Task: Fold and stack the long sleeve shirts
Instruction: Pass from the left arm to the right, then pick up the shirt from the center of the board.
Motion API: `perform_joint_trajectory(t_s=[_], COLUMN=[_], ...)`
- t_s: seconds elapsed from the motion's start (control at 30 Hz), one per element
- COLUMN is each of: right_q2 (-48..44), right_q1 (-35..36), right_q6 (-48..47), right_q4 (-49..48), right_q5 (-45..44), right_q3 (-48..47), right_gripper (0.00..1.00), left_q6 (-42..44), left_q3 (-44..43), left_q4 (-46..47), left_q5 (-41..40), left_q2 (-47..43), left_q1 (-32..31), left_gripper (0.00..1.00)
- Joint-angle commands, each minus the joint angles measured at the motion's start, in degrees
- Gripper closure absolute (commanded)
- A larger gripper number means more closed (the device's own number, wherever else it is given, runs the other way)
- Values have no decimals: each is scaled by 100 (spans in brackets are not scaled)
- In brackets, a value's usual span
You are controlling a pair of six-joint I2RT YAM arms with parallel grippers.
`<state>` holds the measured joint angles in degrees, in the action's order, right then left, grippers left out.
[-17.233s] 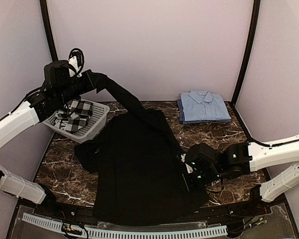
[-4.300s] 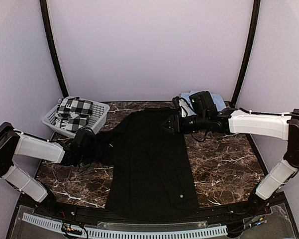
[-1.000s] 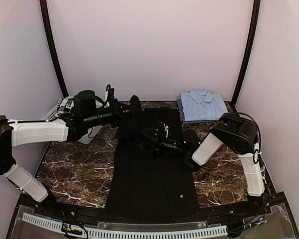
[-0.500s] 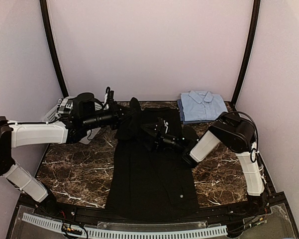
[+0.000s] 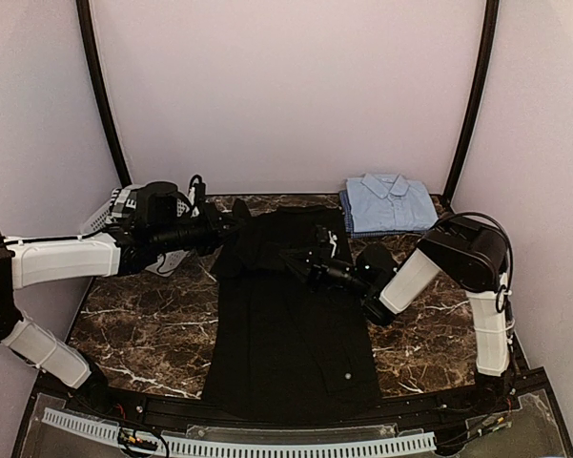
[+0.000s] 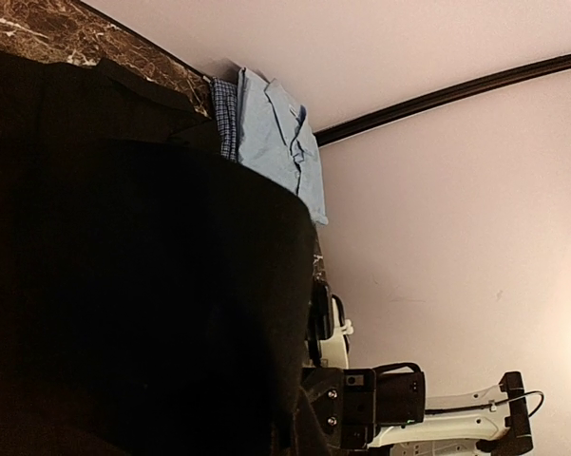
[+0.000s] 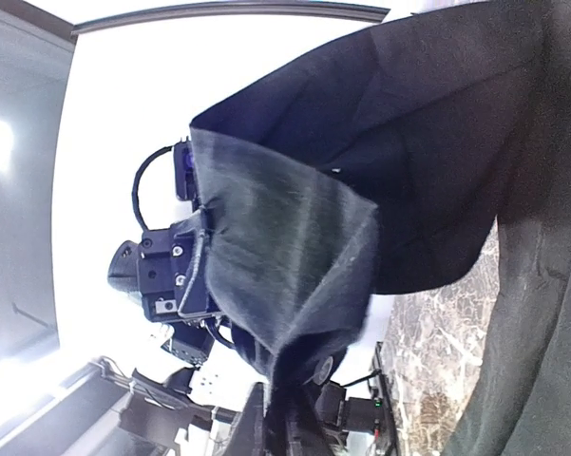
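The black shirt lies lengthwise down the middle of the marble table, its far end held up off the top. The left gripper is clamped tight on that cloth, and the right gripper pinches a fold just beside it. The light blue shirt sits folded in the far right corner, well apart from both.

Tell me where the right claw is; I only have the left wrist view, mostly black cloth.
Observer: In the top view the right claw is over the far end of the black shirt, close to the left claw.
Operator: Has it got cloth?
Observer: In the right wrist view a fold of the shirt narrows into that claw, so it looks pinched.
Operator: And the rest of the shirt?
Observer: It lies flat, a long strip reaching toward the table's near edge.
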<state>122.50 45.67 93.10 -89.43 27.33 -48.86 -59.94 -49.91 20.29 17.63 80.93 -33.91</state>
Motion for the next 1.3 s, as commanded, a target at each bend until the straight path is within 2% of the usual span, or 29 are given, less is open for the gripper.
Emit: perform_joint_trajectory(t_s=[0.0, 0.2, 0.3, 0.43, 0.57, 0.63, 0.77, 1.0, 1.27], right_q2=[-173, -393, -634, -1137, -1581, -1699, -1752, -1910, -2060], right_q1=[-36, -41, -46, -49, -58, -58, -58, -58, -57], right_q6=[-186, -569, -948, -1827, -3054, -3598, -4379, -5276, -5643], right_q4=[-1412, -750, -128, 1380, 3790, 4681, 5905, 7297, 7842], right_q5=[64, 189, 213, 255, 60, -133, -363, -880, -997], right_q3=[48, 44, 96, -12, -495, -793, -1374, -2056, -2352], right_gripper=[98, 100, 100, 100, 100, 100, 100, 100, 100], left_q6=[285, 403, 507, 741, 1024, 1085, 1096, 865, -162], left_q3=[85, 108, 95, 143, 239, 354, 708, 1579, 2480], left_q4=[-303, -388, -620, -1013, -1538, -1791, -2397, -3460, -3946], left_q5=[-103, -137, -143, -154, -142, -162, -154, -316, -609], left_q2=[-199, -244, -240, -314, -514, -702, -1129, -1995, -2430], left_q1=[16, 16, 16, 16, 16, 16, 8, -185, -1410], left_gripper=[100, 100, 92, 76, 61, 53, 45, 47, 51])
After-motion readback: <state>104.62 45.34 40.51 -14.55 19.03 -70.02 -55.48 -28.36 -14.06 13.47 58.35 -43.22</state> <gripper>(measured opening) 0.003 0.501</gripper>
